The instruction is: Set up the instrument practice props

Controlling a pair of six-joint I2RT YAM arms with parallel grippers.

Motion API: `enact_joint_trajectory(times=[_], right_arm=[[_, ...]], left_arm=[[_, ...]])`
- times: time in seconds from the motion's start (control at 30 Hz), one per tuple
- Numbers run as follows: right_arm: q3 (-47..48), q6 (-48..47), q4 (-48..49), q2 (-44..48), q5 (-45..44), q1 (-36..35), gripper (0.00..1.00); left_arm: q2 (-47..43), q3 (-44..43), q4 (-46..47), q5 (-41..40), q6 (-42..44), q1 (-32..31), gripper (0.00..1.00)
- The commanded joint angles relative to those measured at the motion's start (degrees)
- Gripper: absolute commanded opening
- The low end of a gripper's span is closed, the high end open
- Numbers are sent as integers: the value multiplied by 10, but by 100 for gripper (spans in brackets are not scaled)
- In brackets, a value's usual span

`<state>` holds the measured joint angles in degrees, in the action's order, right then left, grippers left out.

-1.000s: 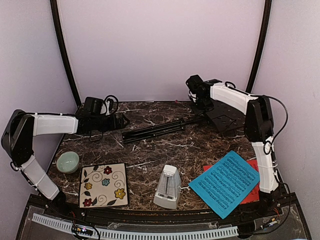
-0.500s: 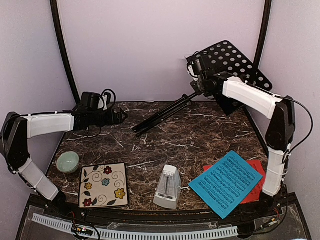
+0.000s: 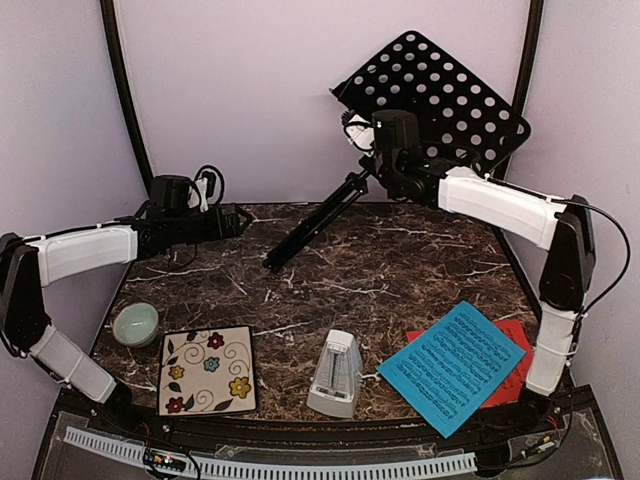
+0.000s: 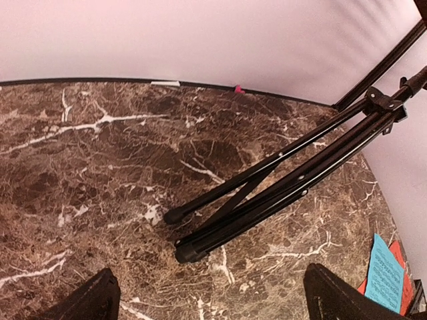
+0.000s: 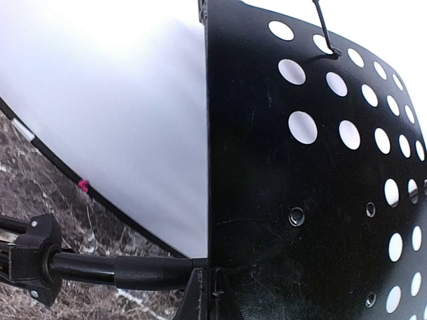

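The black music stand hangs tilted in the air, its perforated desk [image 3: 440,90] high at the back right. Its folded legs [image 3: 310,228] slant down to the marble top. My right gripper [image 3: 383,158] is shut on the stand where pole and desk meet. In the right wrist view the desk [image 5: 320,200] fills the right half of the frame and the pole [image 5: 120,270] runs off left. My left gripper [image 3: 238,221] is open at the back left. In its wrist view the leg tips [image 4: 193,248] rest on the table ahead of the empty fingers [image 4: 100,297]. Blue sheet [image 3: 453,365] overlaps red sheet [image 3: 508,385]. The white metronome [image 3: 336,373] stands front centre.
A pale green bowl [image 3: 135,323] and a flower-patterned tile [image 3: 207,369] lie at the front left. The back wall and black corner poles [image 3: 125,110] bound the table. The blue sheet [image 4: 383,280] shows at the right edge of the left wrist view.
My right arm has raised the stand's desk from the table to high in the air, so the stand now slants upward on its leg tips. The left arm has risen slightly.
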<state>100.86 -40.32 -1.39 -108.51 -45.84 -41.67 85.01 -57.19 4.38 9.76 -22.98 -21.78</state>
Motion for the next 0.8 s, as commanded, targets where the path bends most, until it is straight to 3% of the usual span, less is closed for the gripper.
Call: enact_joint_trajectory(times=[0.0,0.4,0.63,0.77], right_arm=[[19,-92,273,112,18,-25,0],[21,-184,306,164,148,-80,0],[32,-313,313,152,163,-118,0],[7,-360,337,164,172,-128,0]], left_arm=[[-55,8,36,14,25,-3,99],[-126,68,156,79,83,-18,97],[-123,68,161,58,169,-51,83],[-125,89,187,83,185,-54,67]])
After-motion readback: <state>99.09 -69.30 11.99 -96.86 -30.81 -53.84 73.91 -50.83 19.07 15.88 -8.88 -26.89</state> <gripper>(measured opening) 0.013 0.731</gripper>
